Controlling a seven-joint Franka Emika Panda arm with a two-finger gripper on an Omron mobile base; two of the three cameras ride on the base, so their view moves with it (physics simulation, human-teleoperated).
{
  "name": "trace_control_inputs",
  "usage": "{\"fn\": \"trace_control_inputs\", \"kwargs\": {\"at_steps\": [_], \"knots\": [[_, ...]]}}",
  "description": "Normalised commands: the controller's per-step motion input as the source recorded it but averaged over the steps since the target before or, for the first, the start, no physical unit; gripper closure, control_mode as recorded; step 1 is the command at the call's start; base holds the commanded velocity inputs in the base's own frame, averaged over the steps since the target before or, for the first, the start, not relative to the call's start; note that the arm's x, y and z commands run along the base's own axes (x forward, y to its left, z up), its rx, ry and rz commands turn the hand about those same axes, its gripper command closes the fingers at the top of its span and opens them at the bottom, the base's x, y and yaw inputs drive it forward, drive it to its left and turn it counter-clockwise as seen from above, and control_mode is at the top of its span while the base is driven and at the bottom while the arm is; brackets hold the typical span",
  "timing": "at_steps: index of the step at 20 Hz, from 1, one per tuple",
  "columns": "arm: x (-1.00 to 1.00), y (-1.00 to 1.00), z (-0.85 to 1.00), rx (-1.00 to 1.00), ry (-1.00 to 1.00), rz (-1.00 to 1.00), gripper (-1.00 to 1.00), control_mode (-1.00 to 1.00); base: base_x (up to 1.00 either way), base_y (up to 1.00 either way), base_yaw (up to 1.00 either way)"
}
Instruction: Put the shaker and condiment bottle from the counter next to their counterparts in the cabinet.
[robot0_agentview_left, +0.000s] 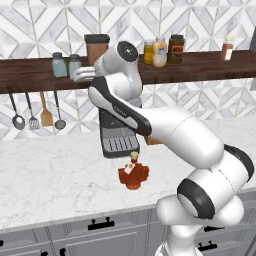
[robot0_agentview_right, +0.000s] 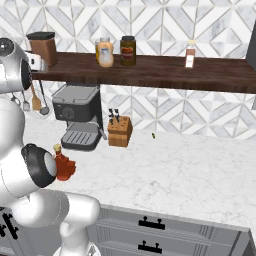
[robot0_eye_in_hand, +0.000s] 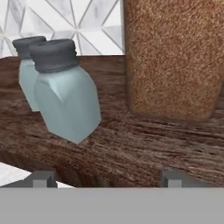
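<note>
Your pincer (robot0_eye_in_hand: 105, 178) hangs released at the cabinet (robot0_eye_in_hand: 131, 144), fingertips apart and gripping nothing. Just ahead, you see the shaker (robot0_eye_in_hand: 63, 94), pale blue-grey and dark-capped, standing upright beside its twin (robot0_eye_in_hand: 27, 70). The lumpy red-orange condiment bottle (robot0_agentview_left: 133, 174) sits on the tabletop (robot0_agentview_left: 55, 175).

brown canister (robot0_eye_in_hand: 173, 61): top and right side cut off by the hand view's edge.
far shaker (robot0_eye_in_hand: 27, 65): we see it partly hidden behind the near shaker (robot0_eye_in_hand: 65, 94).
condiment bottle (robot0_agentview_right: 64, 167): partly hidden by the arm in the right base view.
gripper (robot0_eye_in_hand: 105, 178): we see only the fingertips.
</note>
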Motion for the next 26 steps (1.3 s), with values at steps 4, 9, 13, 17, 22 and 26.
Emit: {"fn": "trace_control_inputs", "kwargs": {"at_steps": [4, 9, 13, 17, 22, 26], "knots": [[-0.01, -0.01, -0.64, -0.16, 0.0, -0.49, -1.0, -1.0, 0.0, 0.0, 0.0], [-0.01, -0.04, -0.62, -0.12, 0.0, -0.58, -1.0, -1.0, 0.0, 0.0, 0.0], [-0.32, -0.14, -0.79, -0.03, 0.0, -0.64, -1.0, -1.0, 0.0, 0.0, 0.0], [-0.56, -0.22, -0.76, 0.0, 0.0, -0.68, -1.0, -1.0, 0.0, 0.0, 0.0], [-0.32, 0.02, -0.11, 0.02, -0.01, -0.31, -1.0, -1.0, 0.0, 0.0, 0.0], [0.0, 0.0, -0.04, 0.0, 0.0, 0.0, -1.0, -1.0, 0.0, 0.0, 0.0]]}}
